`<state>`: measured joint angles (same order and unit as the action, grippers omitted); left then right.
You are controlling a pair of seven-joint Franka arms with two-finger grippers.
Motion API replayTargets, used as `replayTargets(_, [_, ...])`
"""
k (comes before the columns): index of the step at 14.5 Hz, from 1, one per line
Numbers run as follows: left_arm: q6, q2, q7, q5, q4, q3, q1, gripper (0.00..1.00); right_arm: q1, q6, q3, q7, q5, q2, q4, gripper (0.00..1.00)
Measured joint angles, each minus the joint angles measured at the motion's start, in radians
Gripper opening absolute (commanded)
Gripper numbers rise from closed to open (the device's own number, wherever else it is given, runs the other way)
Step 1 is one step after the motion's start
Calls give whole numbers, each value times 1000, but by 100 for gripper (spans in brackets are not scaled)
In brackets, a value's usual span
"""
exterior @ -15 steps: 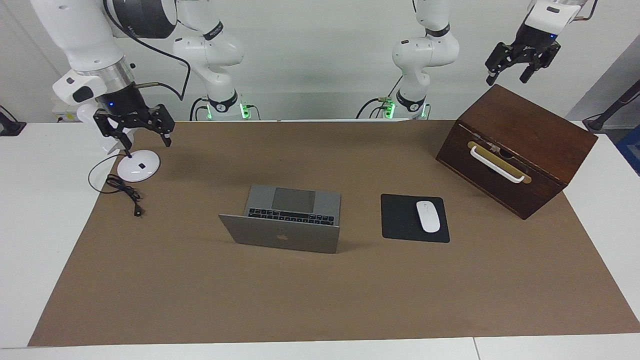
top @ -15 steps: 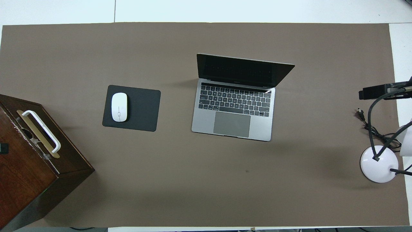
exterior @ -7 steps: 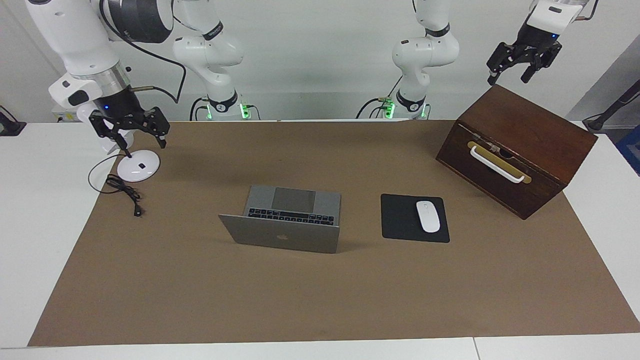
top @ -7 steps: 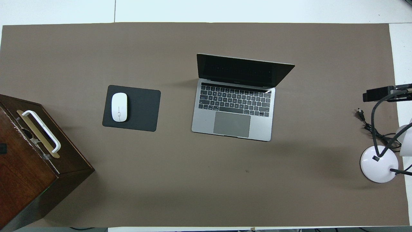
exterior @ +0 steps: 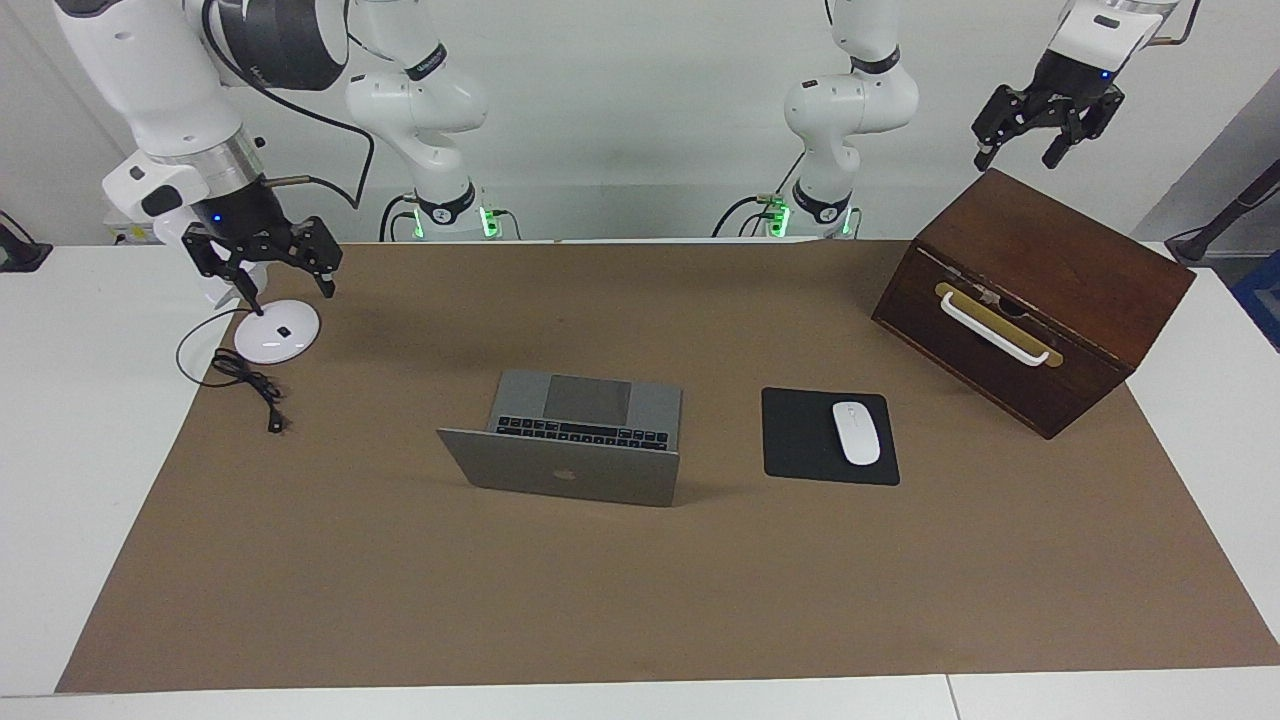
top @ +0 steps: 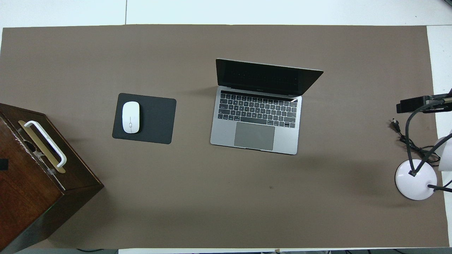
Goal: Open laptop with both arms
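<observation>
Laptop (exterior: 585, 440) stands open at the desk's (exterior: 60, 420) centre, mousepad (exterior: 800, 435) beside it. Left gripper (exterior: 1030, 125) hangs spread wide over the wooden box (exterior: 1060, 260); right gripper (exterior: 265, 262), spread wide, over the lamp base (exterior: 275, 335).

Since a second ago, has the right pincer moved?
No. The right pincer has held essentially still, judged against the white lamp base.

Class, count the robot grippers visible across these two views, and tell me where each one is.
2. The right gripper hangs over the white lamp base; the left gripper hangs over the wooden box. None seems hidden.
</observation>
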<state>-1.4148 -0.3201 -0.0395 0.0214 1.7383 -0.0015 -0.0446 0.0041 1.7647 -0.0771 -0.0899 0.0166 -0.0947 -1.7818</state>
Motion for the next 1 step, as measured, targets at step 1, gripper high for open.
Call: replayTargets(1, [0,0,-1,0,0,0,0,100,0,-1,0,0,0,0,0,100])
